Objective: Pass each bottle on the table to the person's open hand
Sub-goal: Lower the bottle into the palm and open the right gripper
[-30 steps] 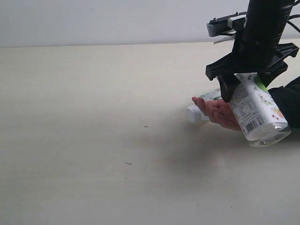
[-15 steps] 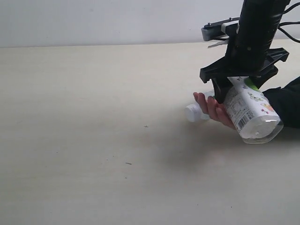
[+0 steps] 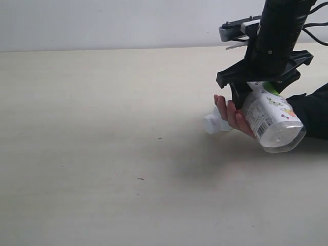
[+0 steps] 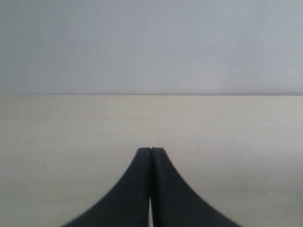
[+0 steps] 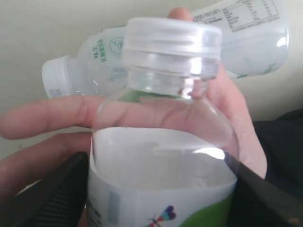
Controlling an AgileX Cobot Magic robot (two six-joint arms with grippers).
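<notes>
Clear bottle [image 3: 281,137] (white cap [image 5: 173,40], green-and-white label [image 3: 264,115]); pale beige table [image 3: 102,154].

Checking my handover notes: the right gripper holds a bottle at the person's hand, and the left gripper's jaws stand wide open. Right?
No: the left gripper is shut, jaws pressed together, as the left wrist view shows. The right gripper does hold a bottle at the person's hand.

Print on the bottle [image 3: 270,119] label is too small to read.
</notes>
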